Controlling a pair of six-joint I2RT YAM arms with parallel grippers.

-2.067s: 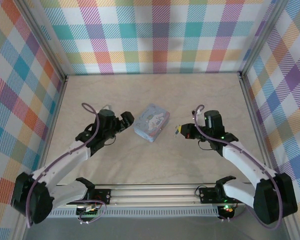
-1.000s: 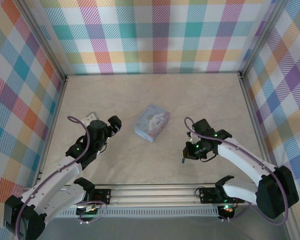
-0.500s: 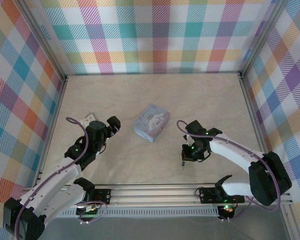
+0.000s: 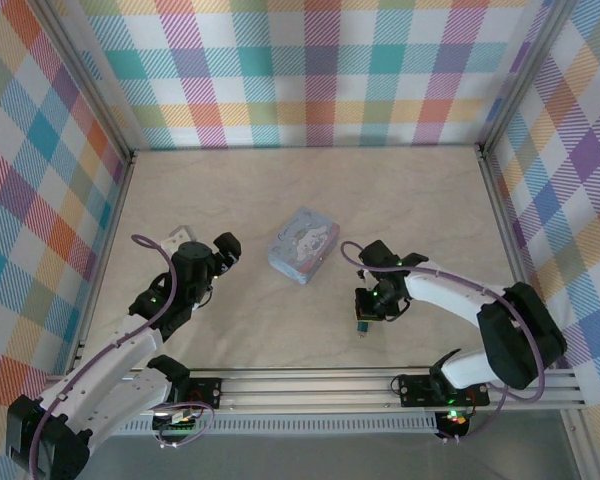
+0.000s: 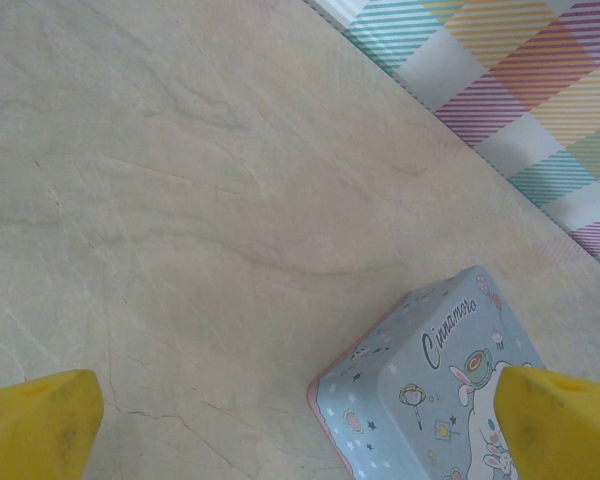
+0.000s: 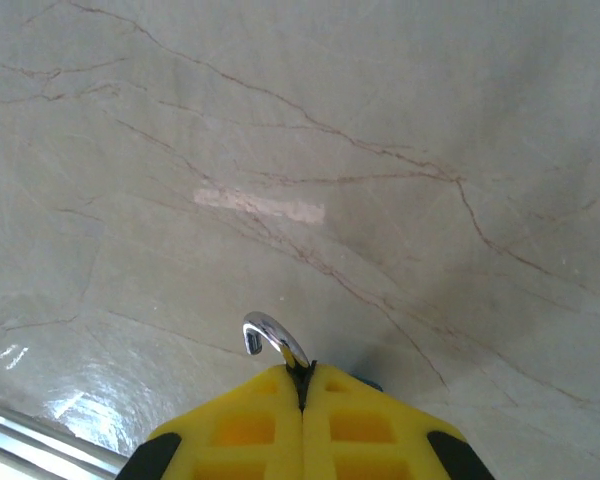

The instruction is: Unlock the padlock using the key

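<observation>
My right gripper (image 6: 302, 385) is shut on the padlock (image 6: 272, 335). Its chrome shackle curls out from between the yellow fingertips, with one end hanging free, and a sliver of dark blue body shows behind the right finger. In the top view this gripper (image 4: 362, 318) points down, low over the table, right of and nearer than the tin. The padlock (image 4: 361, 325) is a tiny dark speck at its tip. The key is hidden or too small to make out. My left gripper (image 5: 300, 420) is open and holds nothing. It hovers left of the tin in the top view (image 4: 226, 250).
A pale blue cartoon-printed tin (image 4: 303, 245) lies mid-table, and its corner shows between my left fingers (image 5: 440, 400) in the wrist view. The aluminium rail (image 4: 310, 385) runs along the near edge. Checked walls enclose the beige table (image 4: 300, 190) on three sides.
The right gripper has drawn back from beside the tin toward the near edge and swung down, still shut. The left arm pulled back from the tin, then stayed still.
</observation>
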